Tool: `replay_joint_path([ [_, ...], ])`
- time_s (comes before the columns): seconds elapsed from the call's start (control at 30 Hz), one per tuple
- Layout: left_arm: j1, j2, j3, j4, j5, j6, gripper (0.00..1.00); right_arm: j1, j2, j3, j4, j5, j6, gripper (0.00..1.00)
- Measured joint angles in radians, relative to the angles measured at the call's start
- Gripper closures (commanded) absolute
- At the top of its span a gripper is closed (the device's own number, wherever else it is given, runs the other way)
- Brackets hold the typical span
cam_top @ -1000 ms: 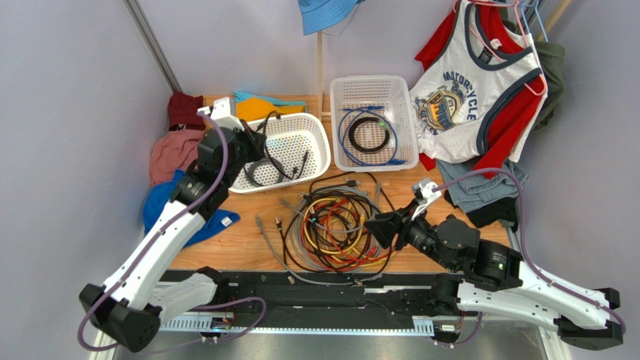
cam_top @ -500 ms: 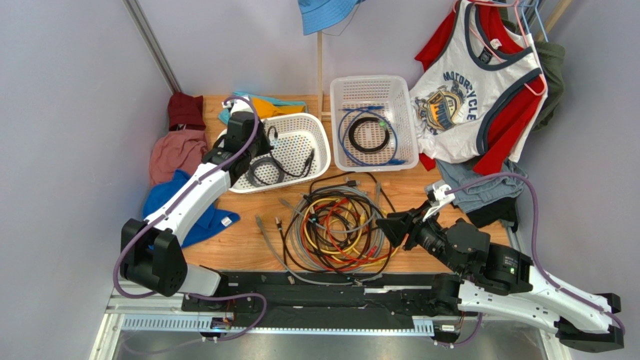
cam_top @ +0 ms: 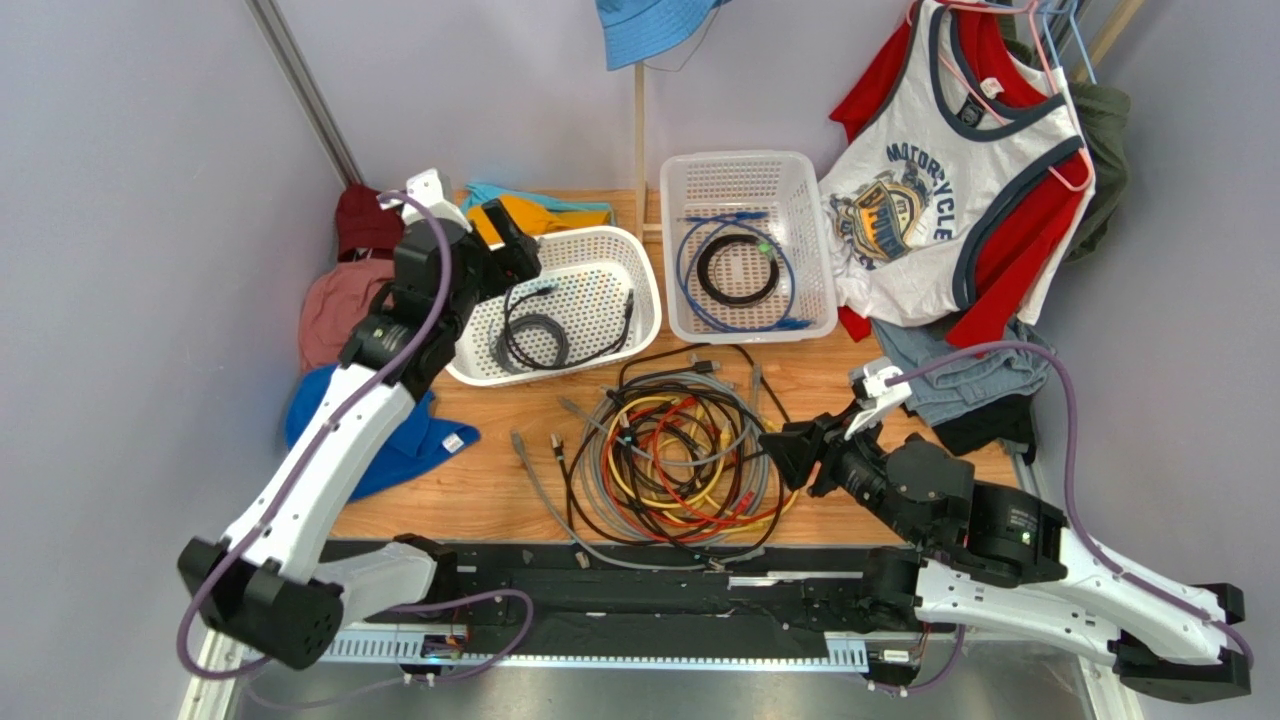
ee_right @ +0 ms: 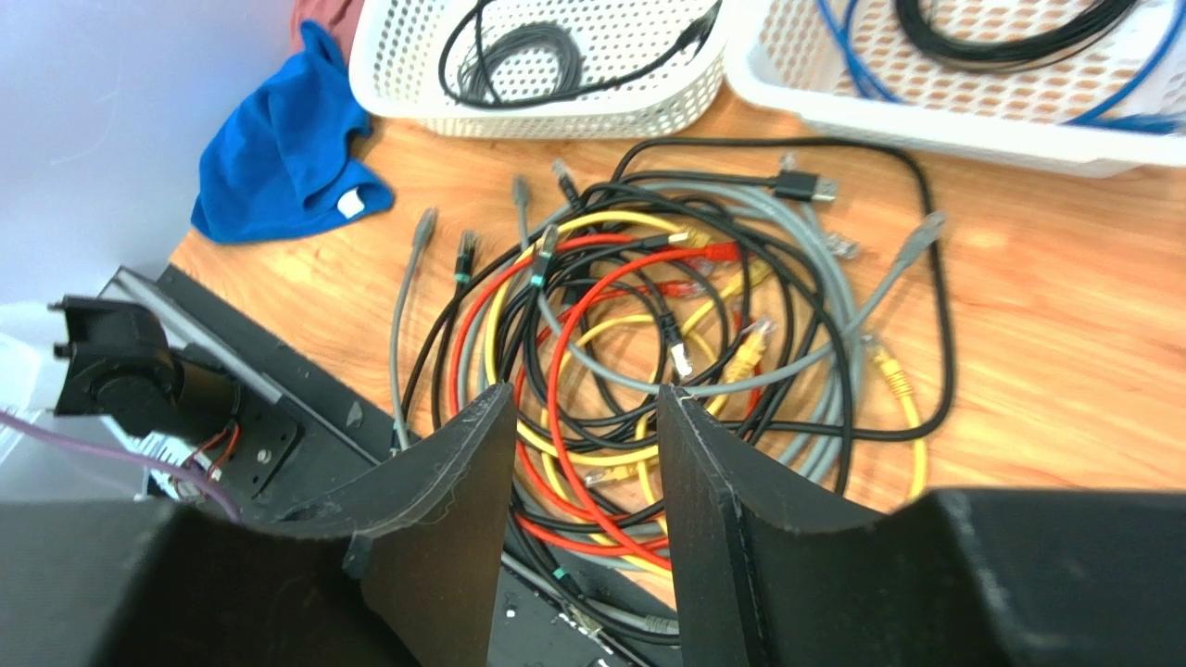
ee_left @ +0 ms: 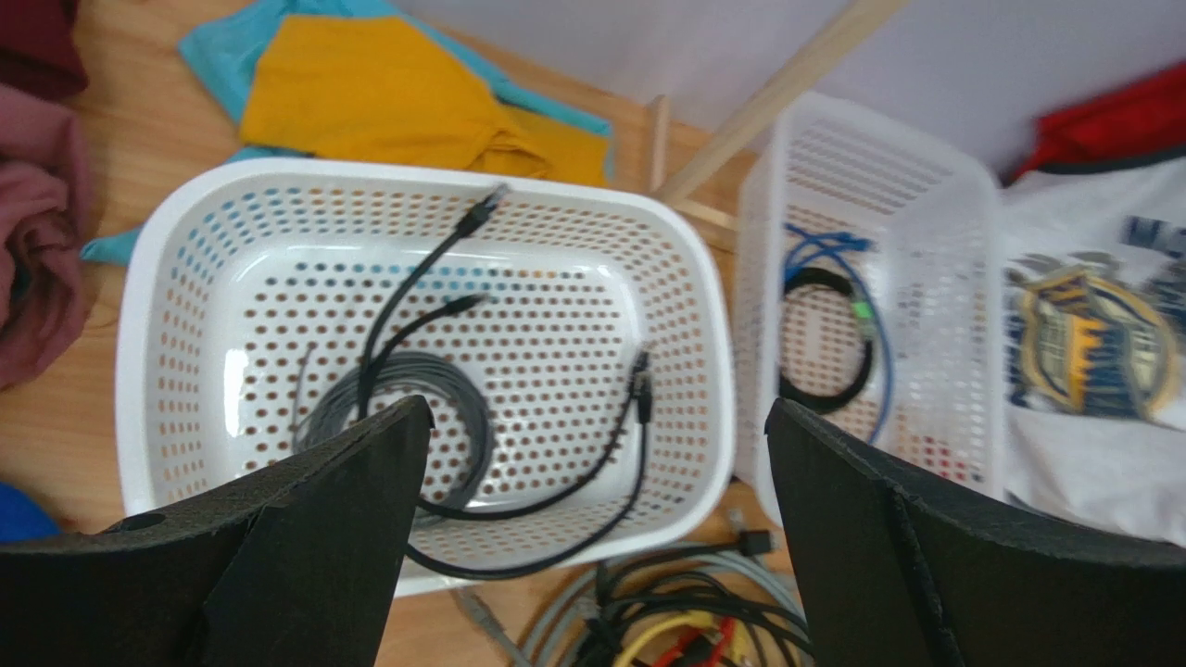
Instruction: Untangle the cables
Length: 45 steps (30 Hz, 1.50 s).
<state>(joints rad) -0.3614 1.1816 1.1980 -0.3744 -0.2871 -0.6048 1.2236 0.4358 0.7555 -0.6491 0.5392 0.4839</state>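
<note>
Black left pincer [ee_left: 592, 417] is gaping over the white basket [ee_left: 418, 174], probably sorting; right pincer [ee_right: 582, 403], apart, is aiming at the cables [cam_top: 676, 458].

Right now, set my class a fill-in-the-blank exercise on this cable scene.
The left gripper hovers above the rounded white perforated basket with its jaws ___.
Beside that basket's coiled grey cable lies a thin ___ one.
The rectangular white mesh basket holds a black coil and a ___ cable.
The tangled bundle of coloured cables lies on the ___ table.
Answers: open, black, blue, wooden.
</note>
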Motion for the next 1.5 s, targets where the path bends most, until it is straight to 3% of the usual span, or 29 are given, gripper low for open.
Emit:
replay_joint_path([
  [0.2, -0.108, -0.170, 0.014, -0.016, 0.053, 0.000, 0.01, 0.000, -0.008, 0.083, -0.064, 0.050, -0.008, 0.54],
  [0.57, -0.180, -0.175, -0.051, -0.133, 0.172, 0.017, 0.01, 0.000, 0.007, 0.021, -0.085, 0.061, 0.034, 0.54],
  [0.83, -0.359, -0.115, -0.046, -0.168, 0.082, 0.069, 0.01, 0.000, 0.073, -0.008, -0.092, 0.080, 0.015, 0.46],
  [0.93, -0.405, -0.113, -0.051, -0.191, 0.039, 0.071, 0.01, 0.000, 0.064, 0.028, -0.124, 0.127, 0.002, 0.34],
  [0.97, -0.421, -0.122, -0.061, -0.187, 0.023, 0.070, 0.01, 0.000, 0.055, 0.046, -0.130, 0.151, 0.001, 0.24],
  [1.0, -0.439, -0.135, -0.076, -0.185, 0.009, 0.067, 0.01, 0.000, 0.042, 0.060, -0.133, 0.172, 0.002, 0.22],
  [1.17, -0.537, -0.155, -0.163, -0.192, -0.045, 0.012, 0.01, 0.000, -0.049, 0.057, -0.098, 0.203, 0.017, 0.17],
  [1.3, -0.560, -0.188, -0.267, -0.203, -0.076, -0.071, 0.01, 0.000, -0.036, -0.010, -0.034, 0.130, 0.034, 0.17],
  [1.5, -0.560, -0.307, -0.429, -0.157, -0.028, -0.170, 0.12, 0.000, 0.192, -0.093, 0.053, -0.006, 0.090, 0.22],
])
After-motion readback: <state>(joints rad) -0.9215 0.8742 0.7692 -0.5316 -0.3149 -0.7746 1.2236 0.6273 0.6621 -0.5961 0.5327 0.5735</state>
